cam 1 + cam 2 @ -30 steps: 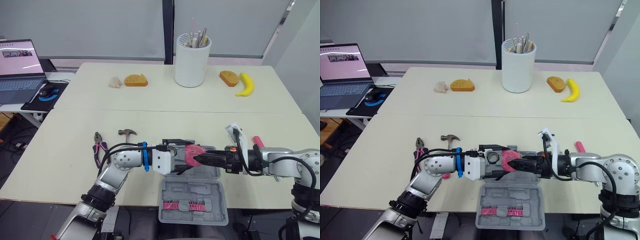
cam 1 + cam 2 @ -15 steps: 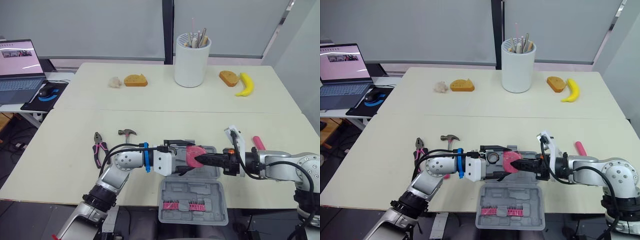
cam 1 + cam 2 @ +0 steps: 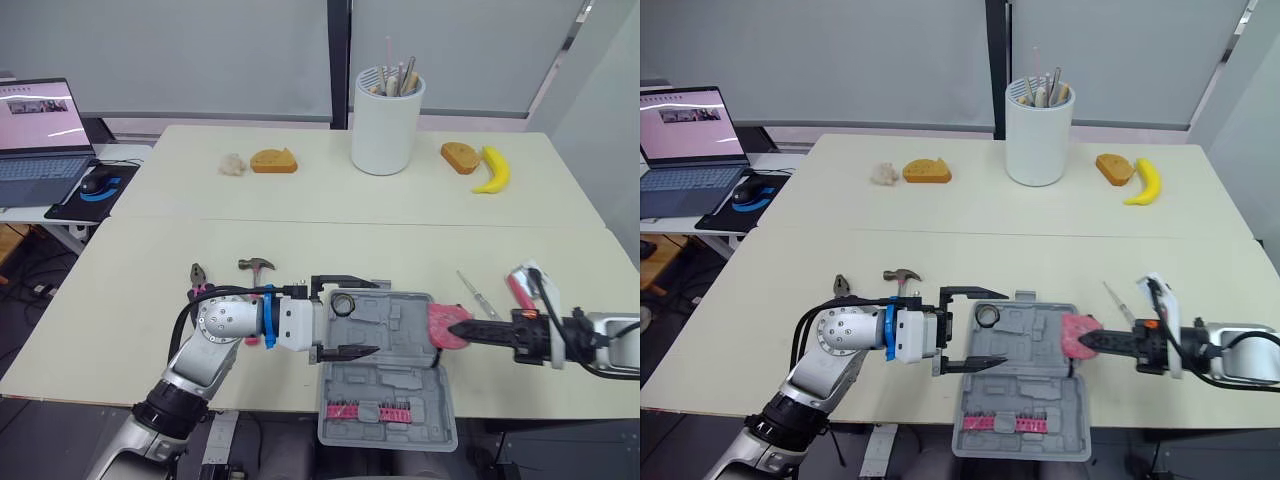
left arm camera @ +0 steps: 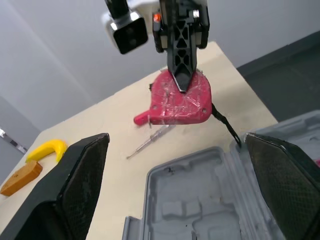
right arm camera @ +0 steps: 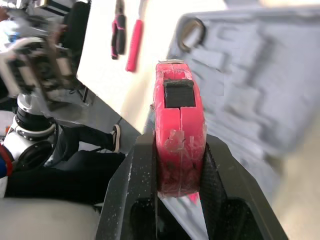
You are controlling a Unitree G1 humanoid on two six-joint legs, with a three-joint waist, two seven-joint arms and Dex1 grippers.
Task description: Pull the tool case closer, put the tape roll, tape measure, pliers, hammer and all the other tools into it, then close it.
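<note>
Beige table (image 3: 130,290): right gripper (image 3: 455,327) pinches pink tape measure (image 3: 438,318); left gripper (image 3: 375,316), 2 fingers (image 3: 350,352) wide apart, over tool case (image 3: 400,330).

The moulded plastic tool case (image 3: 385,345) is plain grey, with a row of pink bits (image 3: 365,411) in its near half. The boxy tape measure (image 3: 441,325) is pinkish red (its button (image 5: 179,94) is black). The steel pliers (image 3: 195,278) have pink-and-black handles. Far right, the curved banana (image 3: 490,170) is yellow and the tall cylindrical pot (image 3: 386,128) is white.
</note>
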